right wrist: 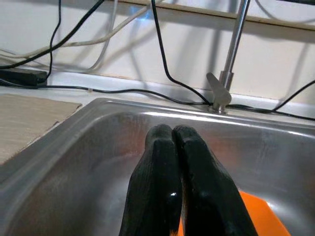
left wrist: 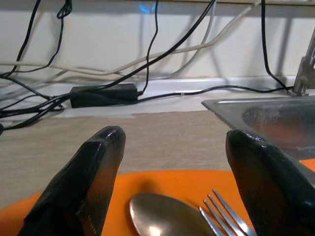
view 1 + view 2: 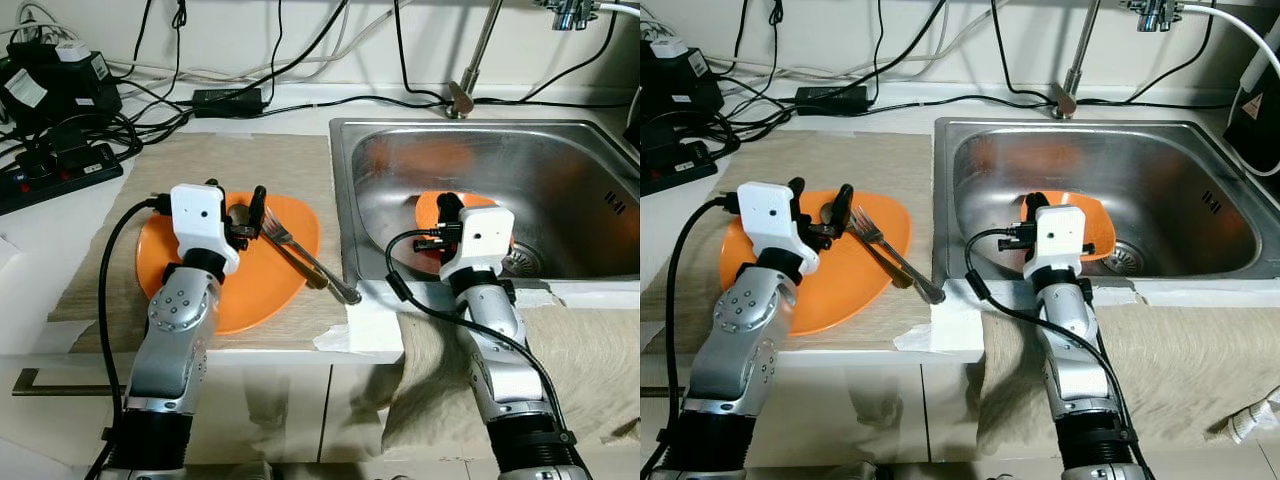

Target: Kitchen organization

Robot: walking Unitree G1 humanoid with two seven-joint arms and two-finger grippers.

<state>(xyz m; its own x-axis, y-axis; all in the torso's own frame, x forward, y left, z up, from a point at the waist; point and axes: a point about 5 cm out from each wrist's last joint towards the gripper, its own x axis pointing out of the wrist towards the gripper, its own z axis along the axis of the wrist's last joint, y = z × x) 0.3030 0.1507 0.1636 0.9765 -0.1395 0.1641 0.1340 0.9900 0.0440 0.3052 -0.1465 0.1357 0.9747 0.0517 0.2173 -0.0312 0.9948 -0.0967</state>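
The left gripper is spreading wide over the spoon and fork, nothing apparently sorted yet, while the right gripper is pinching empty above the sink.

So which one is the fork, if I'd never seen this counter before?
Start at the steel sink; on the mat to its left lies an orange plate. The fork lies across it, handle end past the plate's rim toward the sink. Its tines distinguish it from the round-bowled spoon alongside.

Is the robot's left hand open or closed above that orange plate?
Open. The left hand has its two black fingers spread wide, with the spoon showing between them.
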